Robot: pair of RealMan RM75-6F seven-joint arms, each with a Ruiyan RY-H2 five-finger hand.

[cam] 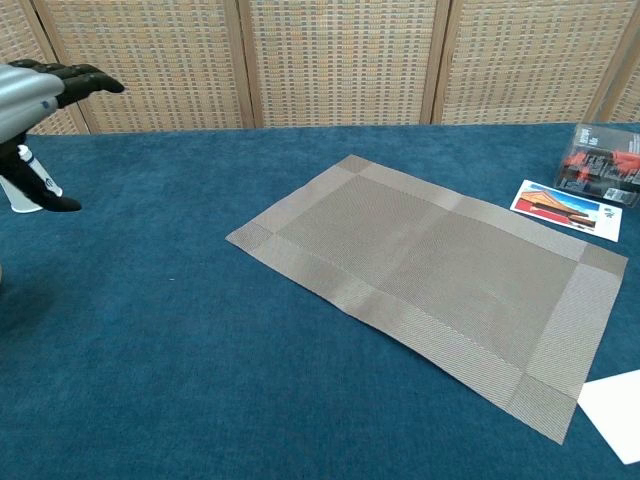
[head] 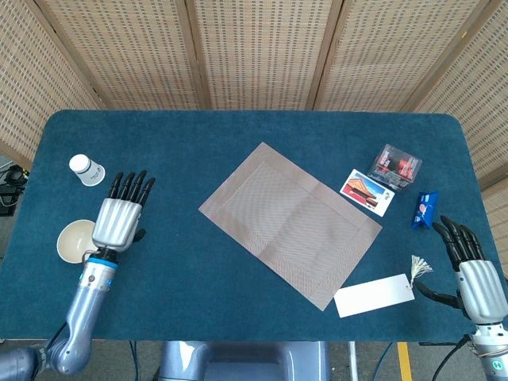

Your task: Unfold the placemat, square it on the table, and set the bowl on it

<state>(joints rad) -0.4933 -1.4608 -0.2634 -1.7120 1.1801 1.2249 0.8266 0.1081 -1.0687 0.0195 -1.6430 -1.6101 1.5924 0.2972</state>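
Left hand (head: 119,218) empty, fingers straight and apart, raised over the blue cloth table (head: 175,262). Small cream ceramic bowl (head: 75,240) sits just beside its wrist, outer side, not touching. White paper cup (head: 86,170) lies to the left of the fingertips. Brown woven rectangular placemat (head: 290,223) lies unfolded, skewed, well inward. Right hand (head: 476,282) empty, fingers spread, at the table's near right edge; white paper tag (head: 373,294) just inward.

placemat (head: 290,223) mid-table, bowl (head: 76,240) far left
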